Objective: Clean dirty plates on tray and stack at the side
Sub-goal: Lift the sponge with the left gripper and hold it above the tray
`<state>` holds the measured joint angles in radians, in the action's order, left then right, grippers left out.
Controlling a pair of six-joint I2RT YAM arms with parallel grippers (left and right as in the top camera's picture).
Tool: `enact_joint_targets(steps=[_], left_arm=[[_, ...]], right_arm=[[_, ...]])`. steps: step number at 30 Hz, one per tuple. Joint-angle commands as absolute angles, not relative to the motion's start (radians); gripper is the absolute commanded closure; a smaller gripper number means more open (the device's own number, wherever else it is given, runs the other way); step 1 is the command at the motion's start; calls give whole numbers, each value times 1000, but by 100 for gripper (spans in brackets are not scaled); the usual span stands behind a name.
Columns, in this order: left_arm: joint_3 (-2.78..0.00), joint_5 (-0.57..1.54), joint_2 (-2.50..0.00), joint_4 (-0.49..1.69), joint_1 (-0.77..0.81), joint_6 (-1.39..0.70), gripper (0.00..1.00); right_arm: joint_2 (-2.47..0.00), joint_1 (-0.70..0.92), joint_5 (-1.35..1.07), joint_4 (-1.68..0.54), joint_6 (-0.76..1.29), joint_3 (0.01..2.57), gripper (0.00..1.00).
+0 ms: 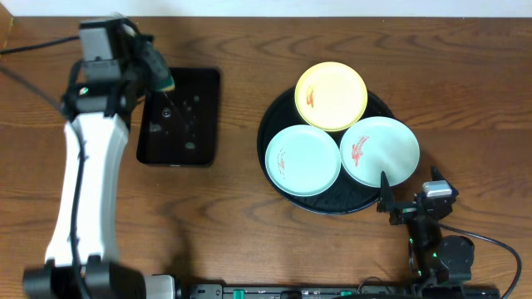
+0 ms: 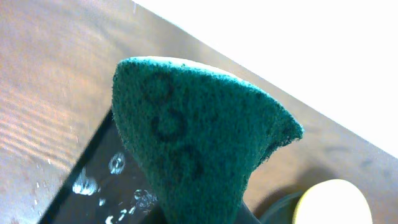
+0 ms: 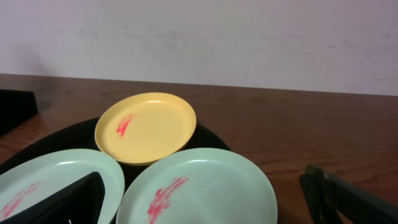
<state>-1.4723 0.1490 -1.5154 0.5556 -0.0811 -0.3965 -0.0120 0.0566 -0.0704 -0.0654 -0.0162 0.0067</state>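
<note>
The round black tray holds three plates. The yellow plate is at the back, one mint plate at the front left, the other mint plate at the front right. Each has a red smear. My left gripper is shut on a green sponge above the far end of the rectangular tray. The sponge takes up the middle of the left wrist view and hides the fingers. My right gripper is open and empty, at the tray's front right rim, over the near edge of the right mint plate.
A smaller rectangular black tray with water droplets lies left of the round tray; it also shows wet in the left wrist view. Bare wooden table lies right of the round tray and along the front. A cable runs from the right arm's base.
</note>
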Motion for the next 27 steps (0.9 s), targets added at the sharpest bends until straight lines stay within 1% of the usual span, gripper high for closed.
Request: enact_joint_targets(steps=[1,3,5,9,11,15,23,25,27], left_arm=[[-1464,43,-1559,558,-77,-402,92],[-1439,-23,-1608,551,-77,-402,93],[-1400,-35,-1686,514,-77,-403,92],[-1380,31,-1861,481,-73,-413,93],[-1380,94,-1888,484,-73,-413,92],[-1400,150,-1845,483,-73,-396,93],[-1404,148,-1583,526,-60,-386,92],[-1399,102,-1565,521,-47,-386,92],[-1374,5,-1584,494,-28,-387,93]], right_arm=[[-7,53,-68,-69,-31,6,1],[-7,53,-68,-69,-31,6,1],[-7,53,-68,-69,-31,6,1],[-7,53,-68,-69,-31,6,1],[-7,53,-68,-69,-31,6,1],[-7,53,-68,-69,-31,6,1],[-7,53,-68,-69,-31,6,1],[-7,53,-68,-69,-31,6,1],[-7,53,-68,-69,-31,6,1]])
